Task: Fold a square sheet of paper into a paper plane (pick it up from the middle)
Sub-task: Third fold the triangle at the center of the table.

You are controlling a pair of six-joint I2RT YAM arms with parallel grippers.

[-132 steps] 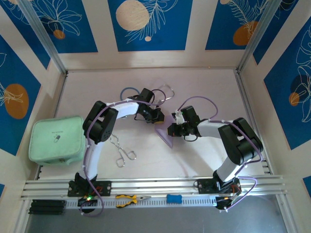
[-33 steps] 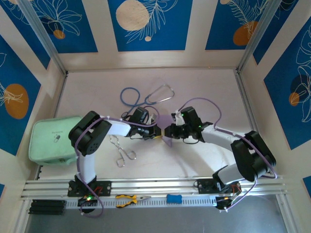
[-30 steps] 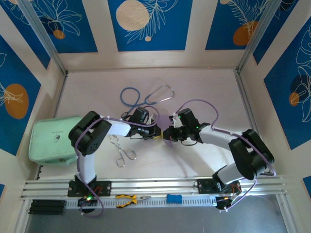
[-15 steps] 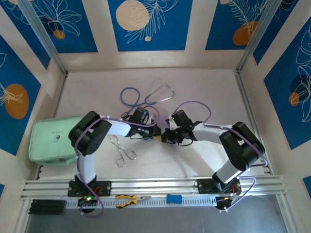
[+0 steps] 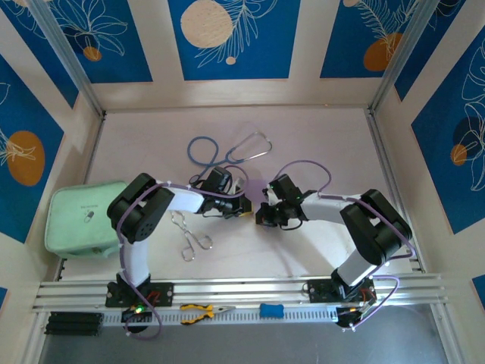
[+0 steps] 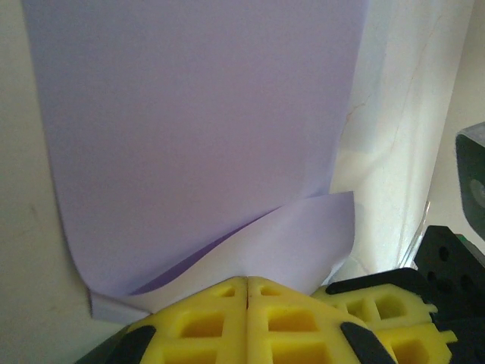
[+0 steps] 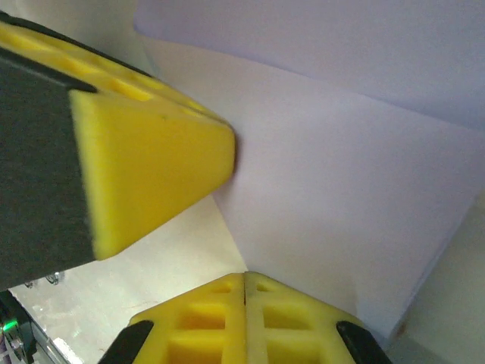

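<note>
At centre, sheet of paper (image 6: 197, 136) is pinched at edges by closed left gripper (image 6: 247, 280) and right gripper (image 7: 244, 275); bare table (image 5: 326, 136) upper right.

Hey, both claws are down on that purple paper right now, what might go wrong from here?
1. The left claw and right claw sit shut and close together over the paper; a push from either may knock them together.
2. The paper's near edge curls up by the left claw, so pressing there could set a crooked crease.
</note>
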